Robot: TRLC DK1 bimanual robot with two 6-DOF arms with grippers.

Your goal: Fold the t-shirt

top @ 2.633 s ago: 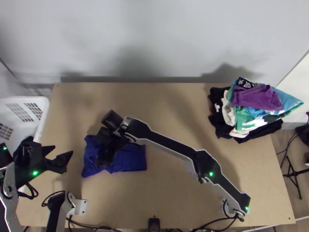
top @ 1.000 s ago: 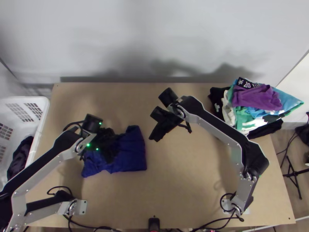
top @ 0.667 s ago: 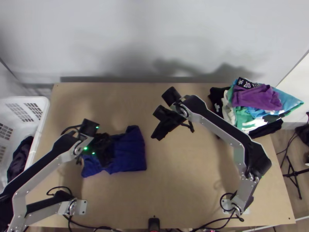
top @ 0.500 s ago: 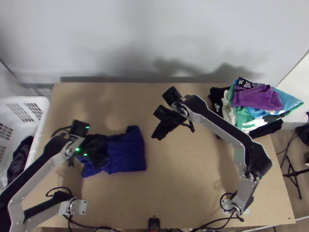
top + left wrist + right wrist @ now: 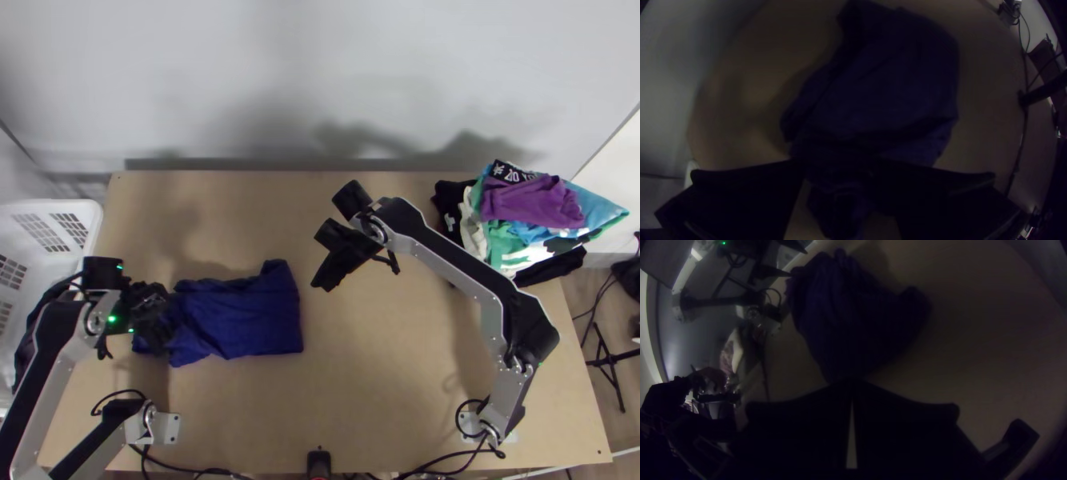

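Because the left gripper (image 5: 840,166) is straddling the bunched end of the t-shirt (image 5: 248,316), fingers spread, a closing grip is risking several layers and a dragged fold; the flatter body is lying just beyond those tips, and the right gripper (image 5: 322,282), tips together, is hovering beside it, pinning nothing.

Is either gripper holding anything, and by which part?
The right gripper holds nothing. The left gripper is at the end of the blue shirt nearest the basket; whether it grips there can't be told.
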